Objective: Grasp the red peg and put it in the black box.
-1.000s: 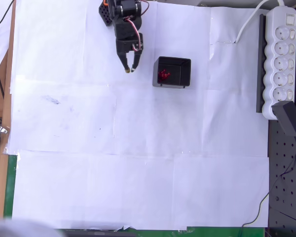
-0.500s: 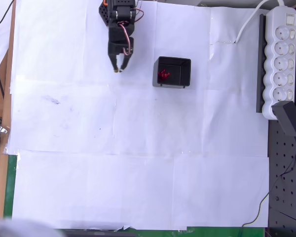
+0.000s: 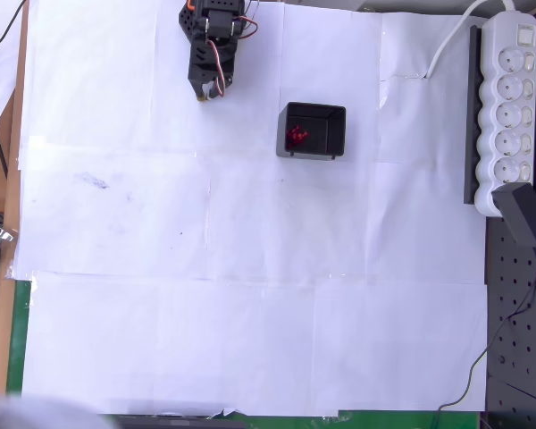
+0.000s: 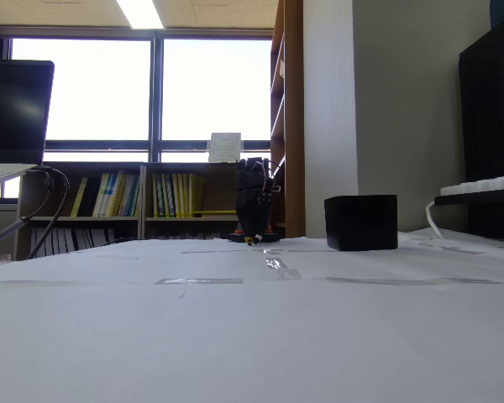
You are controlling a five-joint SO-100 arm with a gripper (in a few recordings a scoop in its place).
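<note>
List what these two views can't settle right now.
- Tool, overhead view: folded under the arm, so open or shut is unclear; in the fixed view it is too small and dark.
- Red pegs, overhead view: clumped in the black box, count unreadable.
- Fixed view: box wall hides its inside.

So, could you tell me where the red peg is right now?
In the overhead view the red peg lies inside the black box, at its left side, right of the gripper.
</note>
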